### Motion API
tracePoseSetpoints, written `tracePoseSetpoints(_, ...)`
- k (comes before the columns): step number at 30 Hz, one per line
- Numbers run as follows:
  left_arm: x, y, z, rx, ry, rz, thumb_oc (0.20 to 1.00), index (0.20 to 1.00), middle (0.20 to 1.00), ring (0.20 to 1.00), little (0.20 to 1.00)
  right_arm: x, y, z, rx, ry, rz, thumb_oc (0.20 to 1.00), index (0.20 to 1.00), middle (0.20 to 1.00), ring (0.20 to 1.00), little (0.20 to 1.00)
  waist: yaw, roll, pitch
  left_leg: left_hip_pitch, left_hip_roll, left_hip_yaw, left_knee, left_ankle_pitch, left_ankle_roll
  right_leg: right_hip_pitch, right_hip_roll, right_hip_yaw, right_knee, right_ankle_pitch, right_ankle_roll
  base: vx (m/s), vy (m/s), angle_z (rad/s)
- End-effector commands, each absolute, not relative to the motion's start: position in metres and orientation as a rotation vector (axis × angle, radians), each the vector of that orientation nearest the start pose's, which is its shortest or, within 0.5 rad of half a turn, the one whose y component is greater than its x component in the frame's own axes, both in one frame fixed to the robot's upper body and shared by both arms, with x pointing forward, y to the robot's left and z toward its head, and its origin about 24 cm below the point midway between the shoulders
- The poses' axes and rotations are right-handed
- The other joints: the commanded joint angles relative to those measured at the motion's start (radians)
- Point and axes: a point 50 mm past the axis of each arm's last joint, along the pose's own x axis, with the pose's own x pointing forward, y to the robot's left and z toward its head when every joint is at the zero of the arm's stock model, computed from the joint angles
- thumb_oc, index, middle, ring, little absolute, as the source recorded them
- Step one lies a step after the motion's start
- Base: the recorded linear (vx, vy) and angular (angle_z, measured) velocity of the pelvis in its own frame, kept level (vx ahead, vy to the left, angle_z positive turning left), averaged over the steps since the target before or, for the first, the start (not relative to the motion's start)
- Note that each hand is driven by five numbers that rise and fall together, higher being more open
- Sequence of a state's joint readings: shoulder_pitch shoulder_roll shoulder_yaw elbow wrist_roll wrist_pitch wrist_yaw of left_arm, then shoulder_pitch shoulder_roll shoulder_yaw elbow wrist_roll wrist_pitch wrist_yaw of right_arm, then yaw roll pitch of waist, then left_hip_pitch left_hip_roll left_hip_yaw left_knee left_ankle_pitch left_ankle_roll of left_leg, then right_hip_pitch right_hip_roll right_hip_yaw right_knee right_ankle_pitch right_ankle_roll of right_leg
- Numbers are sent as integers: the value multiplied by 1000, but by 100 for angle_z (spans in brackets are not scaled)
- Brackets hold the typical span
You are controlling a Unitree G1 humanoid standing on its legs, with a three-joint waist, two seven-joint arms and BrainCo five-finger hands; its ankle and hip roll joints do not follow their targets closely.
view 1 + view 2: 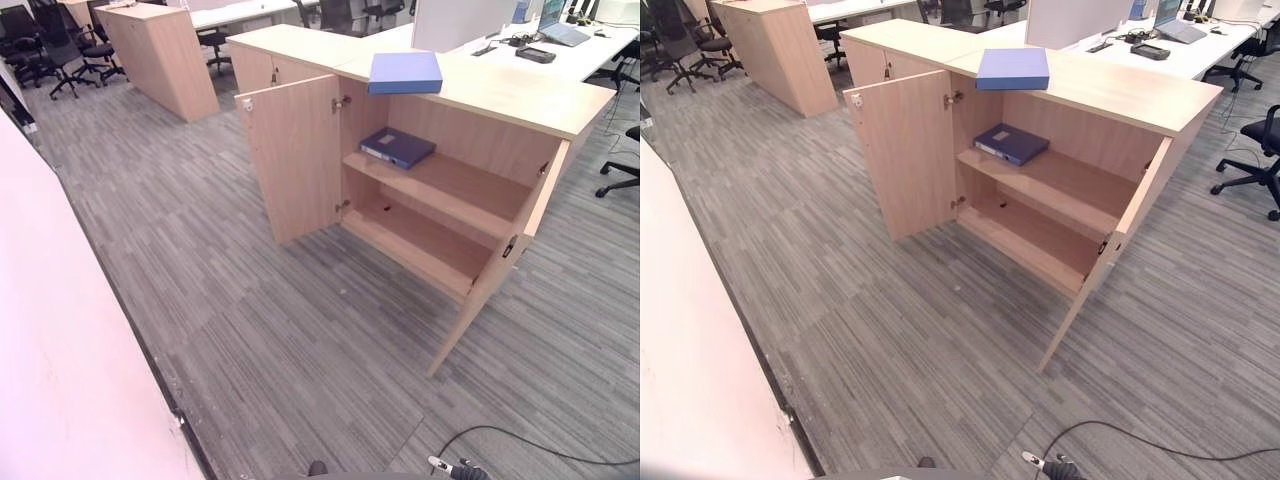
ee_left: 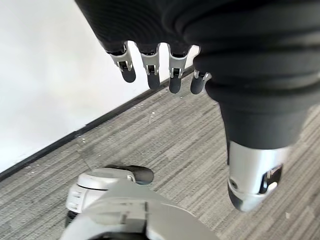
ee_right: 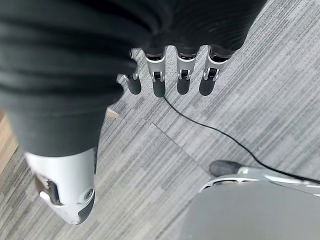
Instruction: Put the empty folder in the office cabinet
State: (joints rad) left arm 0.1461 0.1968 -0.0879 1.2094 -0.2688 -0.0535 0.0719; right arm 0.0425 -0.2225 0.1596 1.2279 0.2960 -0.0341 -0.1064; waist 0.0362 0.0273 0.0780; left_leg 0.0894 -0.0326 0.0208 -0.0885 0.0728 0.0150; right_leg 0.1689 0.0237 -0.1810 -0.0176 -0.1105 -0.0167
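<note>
A: Your blue folder [image 1: 405,72] lies flat on the cabinet top [image 1: 520,95], one corner jutting past the front edge above the open compartment. A darker binder [image 1: 397,147] already sits on the upper shelf [image 1: 450,185].

B: And your hands? The left hand [image 2: 160,67] and the right hand [image 3: 170,75] both hang over the carpet, fingers relaxed and empty.

A: Empty, the folder should be light, stiff and probably slick. Take that overhanging corner, thumb beneath and fingers on top.
</note>
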Motion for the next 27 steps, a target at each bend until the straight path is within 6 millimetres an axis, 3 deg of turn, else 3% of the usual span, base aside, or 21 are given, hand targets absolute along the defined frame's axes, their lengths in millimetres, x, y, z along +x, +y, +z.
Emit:
tracePoseSetpoints(1, 58, 226, -168, 46, 1227, 299, 1000, 1000, 1000, 1000, 1000, 90, -229, -162, -83, 1180, -268, 1000, 1000, 1000, 1000, 1000, 6, -21, 14, 70, -30, -13, 1, -121, -1, -7, -50, -56, -70, 106, 90, 0, 0, 0)
tracePoseSetpoints(10, 62, 229, -166, 81, 1199, 313, 1000, 1000, 1000, 1000, 1000, 91, -228, -162, -78, 1179, -281, 1000, 1000, 1000, 1000, 1000, 10, -25, 15, 73, -30, -15, 1, -118, -3, -4, -50, -62, -70, 106, 90, 0, 0, 0)
tracePoseSetpoints(27, 54, 227, -169, 36, 1248, 316, 1000, 1000, 1000, 1000, 1000, 83, -227, -165, -75, 1222, -272, 1000, 1000, 1000, 1000, 1000, 17, -25, 10, 78, -30, -27, 1, -119, -5, 6, -48, -71, -70, 99, 87, 1, -2, 0)
